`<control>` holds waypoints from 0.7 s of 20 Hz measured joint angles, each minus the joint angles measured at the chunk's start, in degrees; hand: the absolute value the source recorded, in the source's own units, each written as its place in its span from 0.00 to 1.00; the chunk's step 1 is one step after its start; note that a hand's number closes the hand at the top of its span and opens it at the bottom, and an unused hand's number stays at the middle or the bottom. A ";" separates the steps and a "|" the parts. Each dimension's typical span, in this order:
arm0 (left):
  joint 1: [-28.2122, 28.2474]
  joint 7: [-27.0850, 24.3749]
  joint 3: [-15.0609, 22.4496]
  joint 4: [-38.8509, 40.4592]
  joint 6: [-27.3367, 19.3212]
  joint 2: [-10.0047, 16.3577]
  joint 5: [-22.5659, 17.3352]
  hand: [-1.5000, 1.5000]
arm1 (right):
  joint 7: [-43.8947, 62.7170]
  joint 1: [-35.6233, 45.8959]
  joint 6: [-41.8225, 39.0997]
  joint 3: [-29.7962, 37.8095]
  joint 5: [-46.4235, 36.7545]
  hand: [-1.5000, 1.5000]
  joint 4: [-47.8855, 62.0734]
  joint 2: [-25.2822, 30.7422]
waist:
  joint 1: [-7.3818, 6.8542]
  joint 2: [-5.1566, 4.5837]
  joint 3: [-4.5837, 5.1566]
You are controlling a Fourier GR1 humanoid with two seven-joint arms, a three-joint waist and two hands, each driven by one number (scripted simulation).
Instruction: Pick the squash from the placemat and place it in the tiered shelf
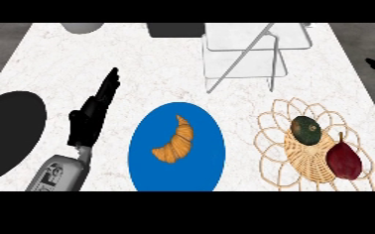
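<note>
A dark green squash (306, 130) lies on a woven wicker placemat (275, 144) at the right front of the counter. The tiered shelf (245, 54), pale with grey wire legs, stands at the back right, behind the placemat. My left hand (89, 116) rests open at the left, fingers pointing up, far from the squash and holding nothing. Only a small black tip, seemingly of my right hand (370, 63), shows at the right edge, well apart from the squash.
A dark red pear-shaped item (344, 159) shares the placemat. A blue plate (147, 163) with a croissant (176, 141) sits in the middle front. A black round object (16, 129) lies at the left edge. A grey bowl (82, 27) and a dark object (176, 29) stand at the back.
</note>
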State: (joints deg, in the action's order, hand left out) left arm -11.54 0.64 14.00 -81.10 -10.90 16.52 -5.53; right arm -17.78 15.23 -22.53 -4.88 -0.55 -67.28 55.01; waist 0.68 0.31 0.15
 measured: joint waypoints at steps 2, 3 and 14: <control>-0.04 -0.01 -0.24 0.13 0.04 -0.14 0.28 0.50 | 3.78 -1.98 0.31 -0.44 -1.10 0.00 -4.95 1.17 | 0.26 0.04 -0.01; 0.94 0.17 -0.23 -0.92 -0.14 -0.09 0.48 0.50 | 5.47 -3.64 0.60 -0.20 -1.25 0.00 -7.86 1.63 | 0.30 0.08 -0.02; 2.27 0.37 -2.31 -2.17 2.26 -2.41 3.31 0.50 | 18.89 -13.55 1.56 4.37 -6.35 0.00 -27.59 -4.74 | -0.27 -0.18 -0.13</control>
State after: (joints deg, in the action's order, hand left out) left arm -9.28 1.01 11.69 -83.27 -8.65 14.12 -2.22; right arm 1.11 1.68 -20.97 -0.51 -6.91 -94.88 50.27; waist 0.40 0.13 0.02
